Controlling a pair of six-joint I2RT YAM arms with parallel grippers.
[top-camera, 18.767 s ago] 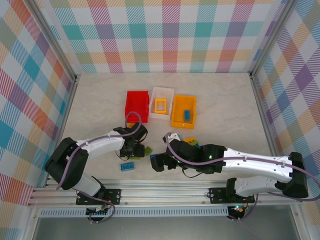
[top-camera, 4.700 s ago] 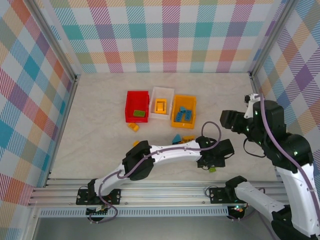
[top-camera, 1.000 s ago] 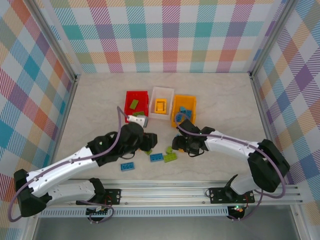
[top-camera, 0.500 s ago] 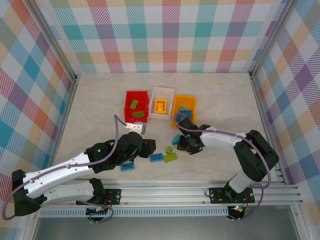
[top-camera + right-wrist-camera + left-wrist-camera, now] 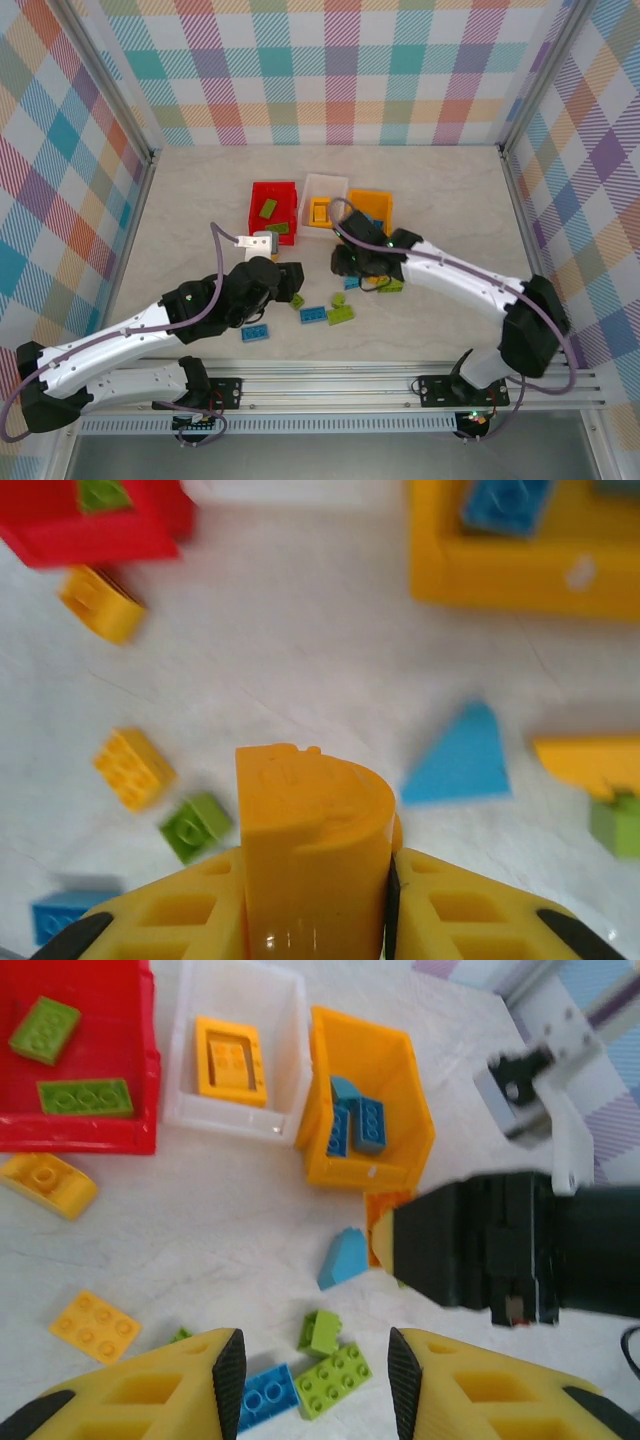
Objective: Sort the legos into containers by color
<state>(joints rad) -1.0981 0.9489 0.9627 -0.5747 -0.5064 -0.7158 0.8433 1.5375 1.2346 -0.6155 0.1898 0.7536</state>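
Observation:
My right gripper (image 5: 343, 262) is shut on an orange-yellow curved brick (image 5: 313, 840) and hangs over the table just in front of the orange-yellow bin (image 5: 352, 222). My left gripper (image 5: 315, 1385) is open and empty above a small green brick (image 5: 322, 1332), a green flat brick (image 5: 335, 1380) and a blue brick (image 5: 265, 1395). The red bin (image 5: 80, 1140) holds two green bricks. In the white bin (image 5: 235, 1125) lies the yellow frame (image 5: 230, 1060). Blue bricks (image 5: 357, 1125) lie in the orange-yellow bin.
Loose on the table are a blue wedge (image 5: 460, 760), a yellow curved brick (image 5: 47, 1182) by the red bin, a yellow flat brick (image 5: 95, 1325), another blue brick (image 5: 254, 333) and a yellow and a green brick (image 5: 615, 825) to the right. Checked walls close three sides.
My right gripper has risen and moved back and left toward the bins with the orange-yellow brick in it. The left arm has shifted only slightly.

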